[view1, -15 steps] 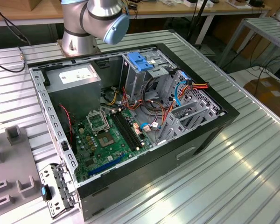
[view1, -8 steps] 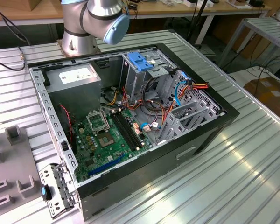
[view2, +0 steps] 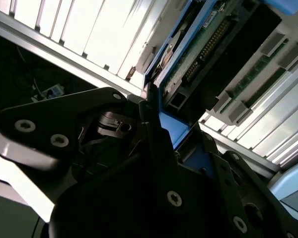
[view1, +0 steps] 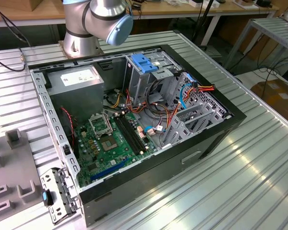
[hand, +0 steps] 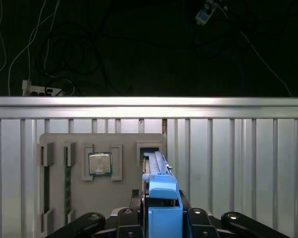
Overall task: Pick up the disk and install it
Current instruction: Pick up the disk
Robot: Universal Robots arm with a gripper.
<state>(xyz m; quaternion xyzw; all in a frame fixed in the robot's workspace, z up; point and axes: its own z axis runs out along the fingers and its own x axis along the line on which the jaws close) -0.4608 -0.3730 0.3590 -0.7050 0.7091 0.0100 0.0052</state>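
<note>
I see the grey fixture plate [hand: 124,141] lying beyond the gripper [hand: 162,204] on the ribbed aluminium table [hand: 238,158]. On the plate, off to one side of the gripper, a narrow green board [hand: 67,181] sits in a slot, then 1 processor chip [hand: 100,163] in its pocket. The gripper is clenched on the disk [hand: 156,166], which stands on edge between its 2 fingers [view2: 150,116] and reaches out past them towards a dark pocket [hand: 148,147]. In the second wrist view the disk's green circuit board [view2: 208,44] shows beside a blue rail [view2: 175,130].
</note>
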